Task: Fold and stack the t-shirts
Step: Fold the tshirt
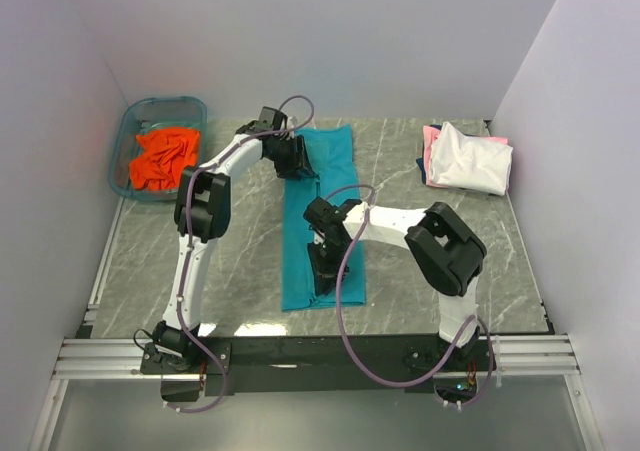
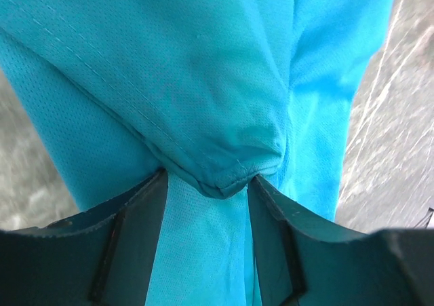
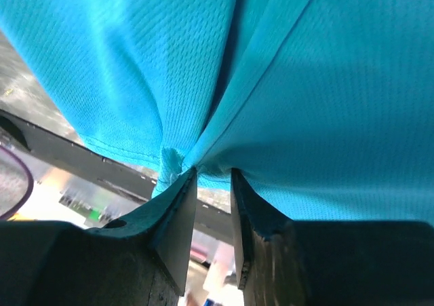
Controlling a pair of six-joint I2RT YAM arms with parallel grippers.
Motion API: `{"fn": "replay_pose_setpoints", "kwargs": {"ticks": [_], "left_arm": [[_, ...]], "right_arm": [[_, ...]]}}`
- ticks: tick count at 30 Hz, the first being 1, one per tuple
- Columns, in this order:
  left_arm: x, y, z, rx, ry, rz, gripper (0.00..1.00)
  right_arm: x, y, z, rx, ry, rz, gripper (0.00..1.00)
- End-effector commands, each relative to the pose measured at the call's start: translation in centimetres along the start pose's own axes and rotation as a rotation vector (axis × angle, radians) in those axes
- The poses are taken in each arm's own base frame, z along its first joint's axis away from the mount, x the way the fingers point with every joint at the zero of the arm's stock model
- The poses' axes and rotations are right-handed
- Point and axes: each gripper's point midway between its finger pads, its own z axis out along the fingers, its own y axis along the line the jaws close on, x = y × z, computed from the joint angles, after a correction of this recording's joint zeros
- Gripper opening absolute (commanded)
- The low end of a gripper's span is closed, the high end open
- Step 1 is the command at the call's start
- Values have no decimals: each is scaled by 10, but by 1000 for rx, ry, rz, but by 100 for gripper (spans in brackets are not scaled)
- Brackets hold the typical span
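Teal t-shirt (image 1: 297, 291) lying lengthwise on the table (image 1: 240, 261), held at neither end.
Nearest, right gripper (image 3: 213, 170) part open at its hem; farther, left gripper (image 2: 207, 177) open around a bunched fold. Risk of shallow right-hand bite slipping under tension, spoiling the fold.

Robotics lab test cell. Plain white panels (image 1: 330, 41) enclose the marble-patterned desk (image 1: 250, 271) on the left, far and right sides. An aluminium extrusion rail (image 1: 110, 356) spans the near edge and carries the left arm base (image 1: 172, 351) and the right arm base (image 1: 455, 356), with exposed cabling (image 1: 338, 301).
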Motion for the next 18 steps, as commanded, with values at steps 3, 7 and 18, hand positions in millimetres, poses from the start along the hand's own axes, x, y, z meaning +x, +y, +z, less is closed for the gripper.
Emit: {"fn": "replay_pose_setpoints", "kwargs": {"ticks": [3, 7, 18], "left_arm": [[-10, 7, 10, 11, -51, 67, 59], [-37, -35, -26, 101, -148, 112, 60], [-55, -89, -116, 155, -282, 181, 62]], "right_arm": [[-23, 8, -35, 52, -136, -72, 36], [-26, 8, -67, 92, -214, -96, 36], [-2, -50, -77, 156, -249, -6, 38]]}}
